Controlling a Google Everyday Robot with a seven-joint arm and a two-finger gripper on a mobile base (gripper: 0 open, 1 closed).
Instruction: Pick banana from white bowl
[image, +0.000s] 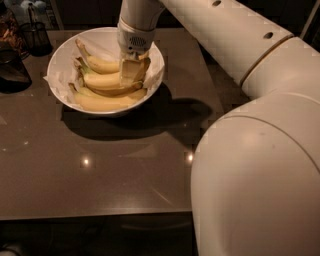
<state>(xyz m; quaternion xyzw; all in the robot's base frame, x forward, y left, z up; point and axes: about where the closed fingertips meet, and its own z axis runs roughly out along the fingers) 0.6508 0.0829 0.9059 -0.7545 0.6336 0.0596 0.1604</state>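
The white bowl (59, 56), lined with crumpled white paper, stands on the brown table at the back left. Several yellow bananas lie in it, from the back (100, 64) to the front (102, 102), with their greenish stems to the left. My gripper (131, 70) reaches straight down into the right half of the bowl. It is down at the right ends of the back and middle bananas and hides part of them.
A dark wire-mesh cup (37, 35) stands at the back left, to the left of the bowl. A dark object (11, 72) sits at the left edge. My white arm (250, 125) fills the right side. The table's front edge (100, 216) runs across the bottom.
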